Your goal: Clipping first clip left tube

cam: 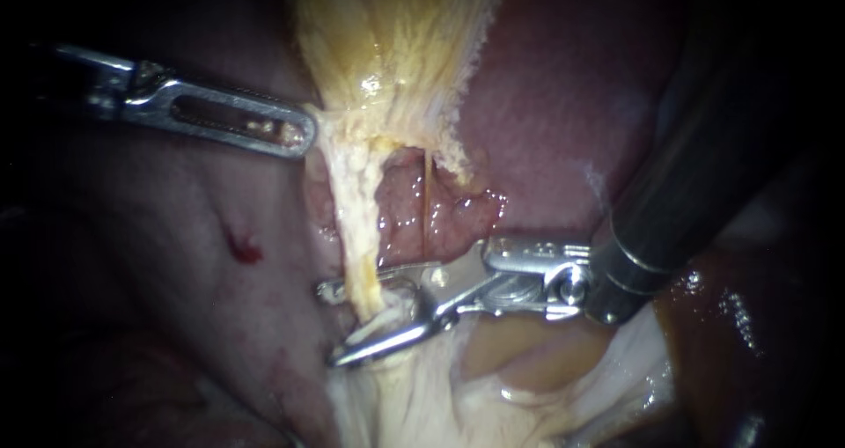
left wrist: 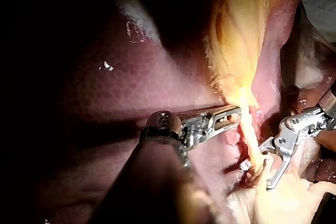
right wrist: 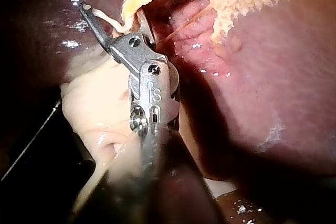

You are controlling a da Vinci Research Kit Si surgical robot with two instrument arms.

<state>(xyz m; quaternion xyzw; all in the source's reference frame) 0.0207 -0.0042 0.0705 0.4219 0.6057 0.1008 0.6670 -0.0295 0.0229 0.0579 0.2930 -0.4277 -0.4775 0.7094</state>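
Where it runs down from the tapering yellow gallbladder (cam: 396, 43), the pale, stringy left tube (cam: 359, 237) passes between the silver right tool's (cam: 334, 325) parted jaws, not gripped. The slotted steel left tool (cam: 299, 135) clamps the gallbladder's lower edge, beside the dark red liver (cam: 546, 105).

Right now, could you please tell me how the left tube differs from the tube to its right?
The left tube is thick, pale and ragged; the right tube is a thin, smooth, yellowish thread. The left tube passes between the open jaws of the right instrument; the right tube lies clear of them. Both run down from the gallbladder.
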